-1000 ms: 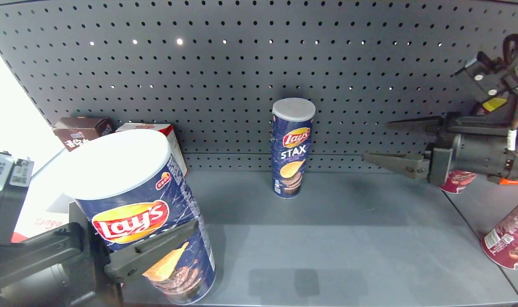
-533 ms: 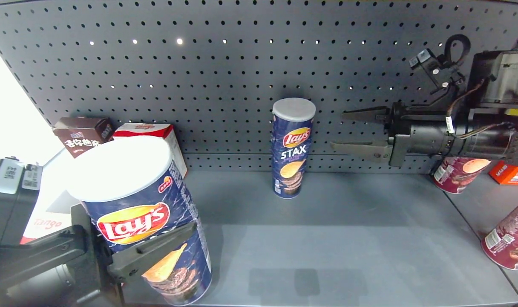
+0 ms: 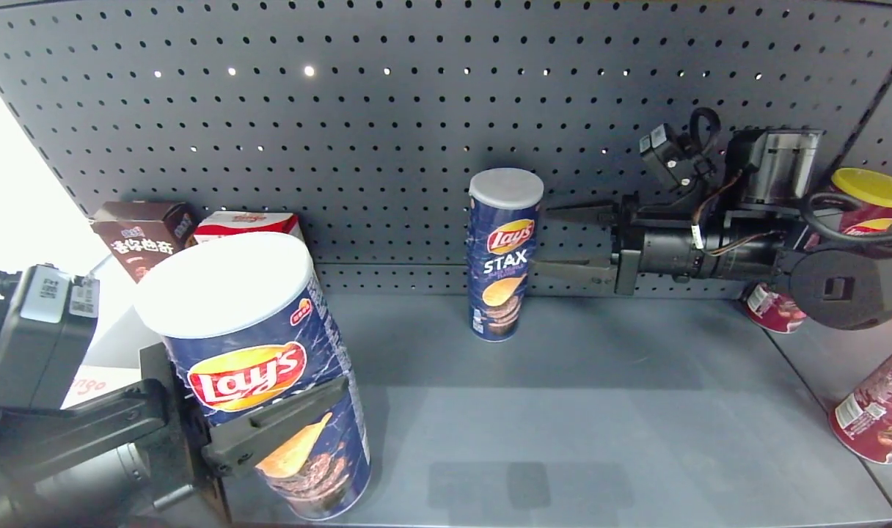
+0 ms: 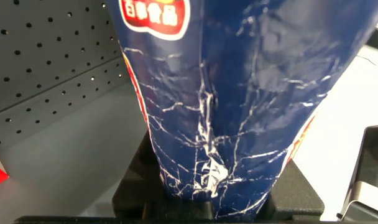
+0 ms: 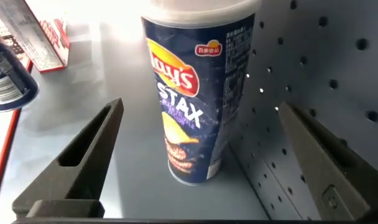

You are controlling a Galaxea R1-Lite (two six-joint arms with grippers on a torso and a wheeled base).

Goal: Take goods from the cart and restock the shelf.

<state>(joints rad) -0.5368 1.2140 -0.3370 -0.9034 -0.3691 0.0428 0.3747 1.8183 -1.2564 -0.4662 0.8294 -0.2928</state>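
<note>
Blue chip can [image 3: 262, 367] in the lower left of the head view, upright with a slight tilt, its white lid towards the camera. It is clamped around its lower half by the left gripper [image 3: 255, 411], whose dark fingers press against both sides of the tube. The left arm comes in low from the lower left corner. In the left wrist view the can's crinkled blue wall [image 4: 239, 93] stands against the gripper's base [image 4: 214, 205].

The setting is a grey metal shelf [image 3: 563, 411], backed by a dark pegboard wall [image 3: 387, 110] across the top of the frame. A second blue chip can [image 3: 503, 253] stands upright at the centre, at the back of the shelf near the pegboard.

The right arm stretches level from the right edge towards the centre. The right gripper [image 3: 541, 240] is wide open, with its fingertips just at the standing can's right side. In the right wrist view that can [image 5: 192, 93] stands between the two spread fingers [image 5: 83, 155], with a gap on each side and nothing held.

At centre left, behind the held can, sit a brown box [image 3: 141, 227] and a red and white box [image 3: 244, 220]. Along the right edge are maroon cans: one with a yellow lid [image 3: 868, 194] behind the arm, its bottom end showing below the arm [image 3: 776, 312], and one leaning at the lower right [image 3: 875, 418].
</note>
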